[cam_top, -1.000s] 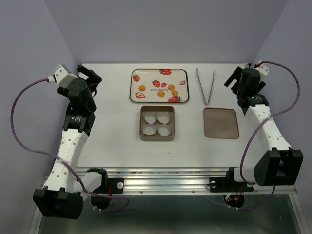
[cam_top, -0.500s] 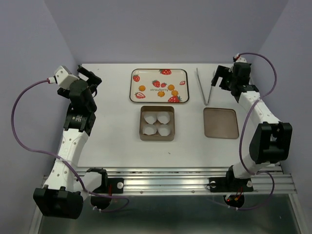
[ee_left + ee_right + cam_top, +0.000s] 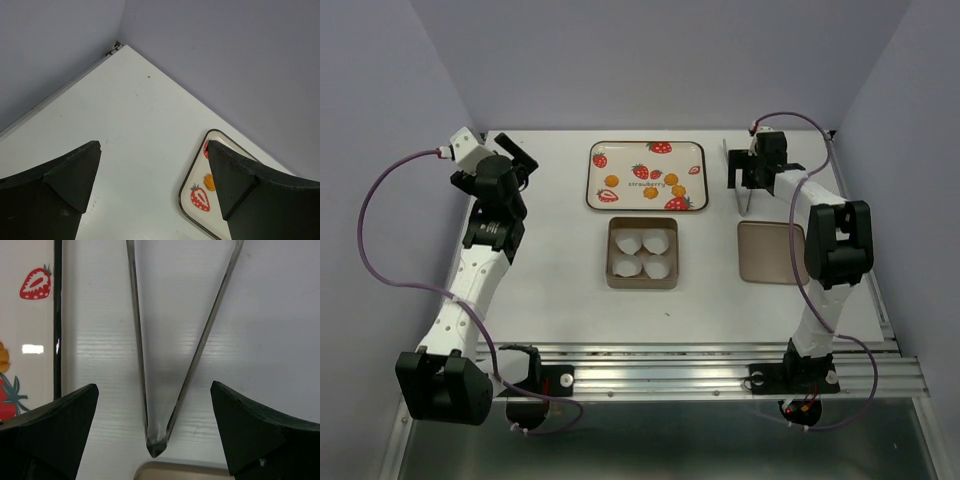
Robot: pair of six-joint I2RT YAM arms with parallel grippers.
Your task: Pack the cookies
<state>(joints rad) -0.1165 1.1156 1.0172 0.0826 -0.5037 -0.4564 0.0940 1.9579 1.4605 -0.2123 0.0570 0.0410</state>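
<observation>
top view, the scene: four small round orange-yellow cookies (image 3: 672, 180) lie on the white rectangular strawberry-print tray (image 3: 646, 146) at the far side of the white table (image 3: 560, 280). none is in the brown square tin (image 3: 611, 253) just in front of it, where four white pleated paper cups (image 3: 630, 243) sit unfilled.
top view, right arm: the right gripper (image 3: 748, 172) hangs over the thin v-shaped metal tongs (image 3: 744, 206), between the tray and the flat brown square lid (image 3: 767, 258).
top view, left arm: the left gripper (image 3: 515, 160) is poised off the tray's left end, apart from everything.
left wrist view: the left gripper (image 3: 154, 145) has its fingers spread wide with only bare table between them. a corner of the tray (image 3: 187, 180) shows beside the right finger, one of the cookies (image 3: 210, 182) on it.
right wrist view: the right gripper (image 3: 154, 387) is spread to full width and holds nothing. both legs of the tongs (image 3: 137, 340) run between its fingers, their joined end nearest the lid (image 3: 175, 473). the tray (image 3: 30, 330) edges in at left. how high it hangs above the tongs cannot be told.
step in hand: by the look of it, fetching the tongs. packing has not begun.
next move: likely a straight descent, then a squeeze across both legs. a grip too near the joint would leave the tips little room to pinch.
</observation>
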